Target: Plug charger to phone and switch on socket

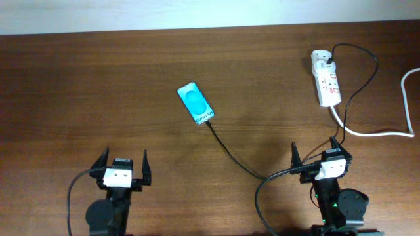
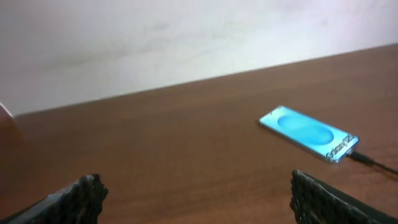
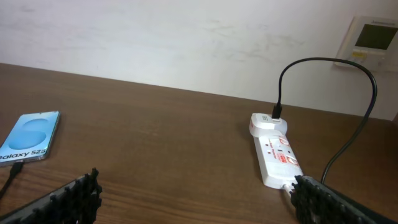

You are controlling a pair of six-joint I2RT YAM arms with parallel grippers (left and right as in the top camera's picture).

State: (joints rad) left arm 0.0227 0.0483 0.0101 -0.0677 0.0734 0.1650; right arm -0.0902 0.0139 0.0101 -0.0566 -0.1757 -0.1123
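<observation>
- Only the overhead view shows both arms: the left gripper (image 1: 123, 163) at 7 o'clock and the right gripper (image 1: 315, 151) at 5 o'clock, each with fingers spread wide and holding nothing
- The phone (image 1: 195, 103) lies flat, screen up, just above the table's centre; its "Galaxy" text reads clearly only in the wrist views
- The charger (image 1: 231, 157) tip meets the phone's 5 o'clock end; the cable runs by the right gripper, then loops up to a black plug seated in the far end of the socket (image 1: 326, 78)
- The socket lies at 2 o'clock near the far edge; its red switches are too small to read
- A wall panel (image 3: 375, 34) shows only in the right wrist view
- Bare table (image 1: 79, 85) lies between the left gripper and the phone; the white cord (image 1: 377, 134) and the cable loop lie between the right gripper and the socket
</observation>
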